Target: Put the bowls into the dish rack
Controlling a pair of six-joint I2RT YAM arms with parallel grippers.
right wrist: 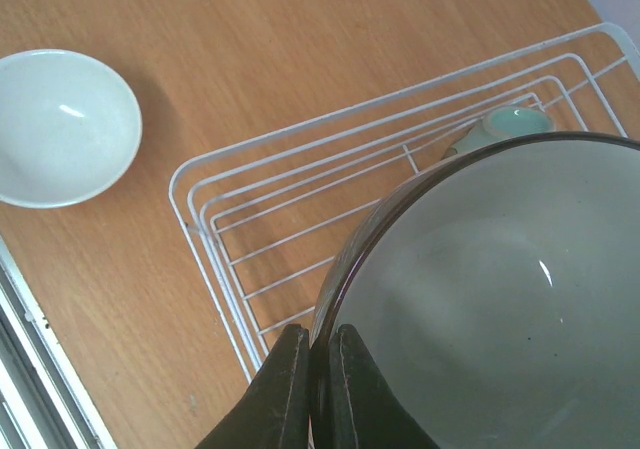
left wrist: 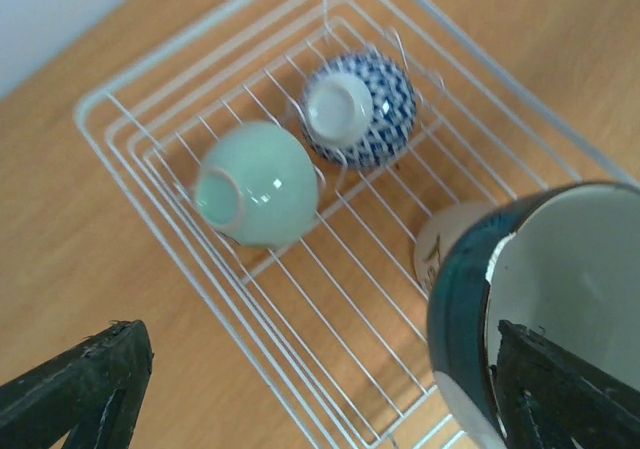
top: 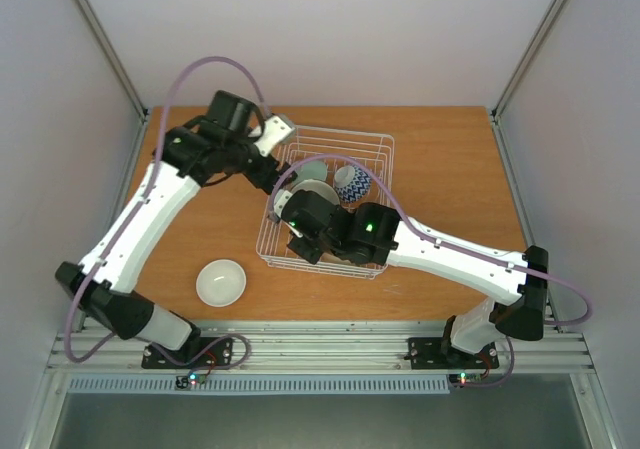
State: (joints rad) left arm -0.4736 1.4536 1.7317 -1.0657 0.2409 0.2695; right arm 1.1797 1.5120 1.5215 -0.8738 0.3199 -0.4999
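While right tool pinches dark bowl above rack, left tool apparently spread

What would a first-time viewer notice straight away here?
A big dark-rimmed grey ceramic bowl, its rim pinched by the jaws of the right gripper, hangs over the near end of the white wire dish rack. Two bowls already lie at its far end: a mint-green glazed bowl and a blue-and-white patterned bowl. A plain white bowl waits on the wooden table, near-left of the rack.
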